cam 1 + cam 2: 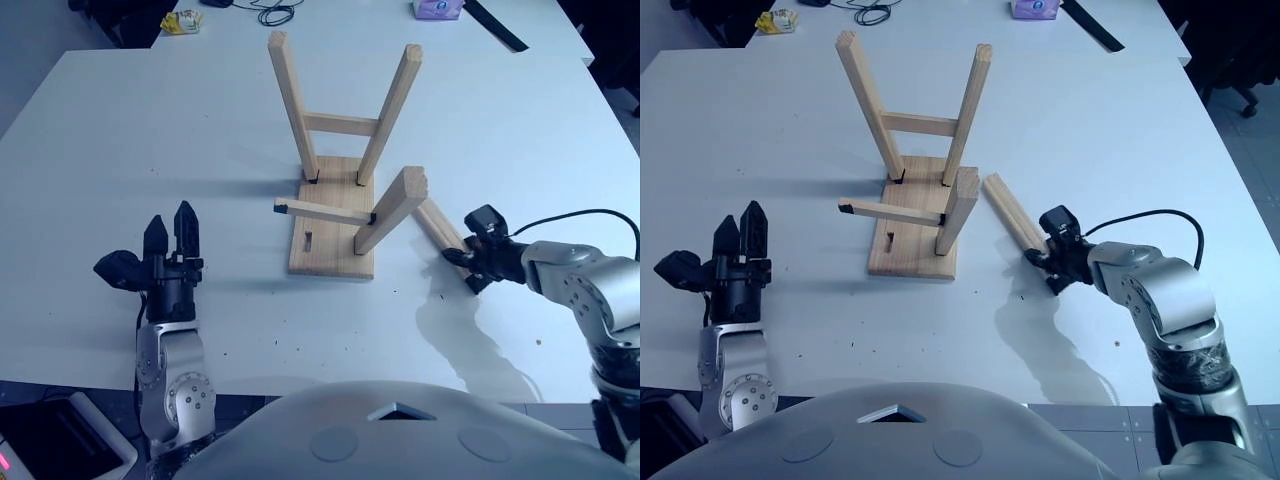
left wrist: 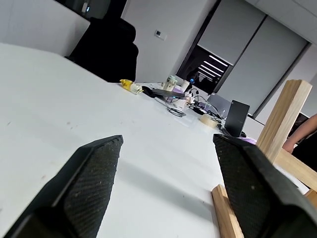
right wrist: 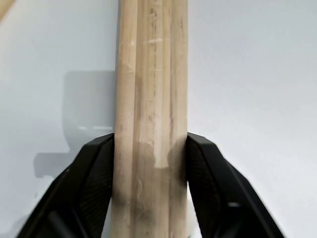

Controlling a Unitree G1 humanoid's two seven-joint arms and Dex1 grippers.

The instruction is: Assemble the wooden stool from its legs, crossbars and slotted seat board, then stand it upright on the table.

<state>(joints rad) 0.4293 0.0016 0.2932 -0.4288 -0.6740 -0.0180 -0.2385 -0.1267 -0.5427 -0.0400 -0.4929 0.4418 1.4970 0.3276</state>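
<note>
While pinching fourth leg [image 1: 1012, 215] at its near end with right gripper [image 3: 151, 146], flat on table just right of seat board [image 1: 325, 262]. Left gripper [image 1: 172, 228] spread, idle. Last-leg step. Next: lift, upend, seat in near-left slot, probably mating free crossbar [image 1: 320, 211] end.

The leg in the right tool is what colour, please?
The leg is pale wood, clearest in the right wrist view.
</note>
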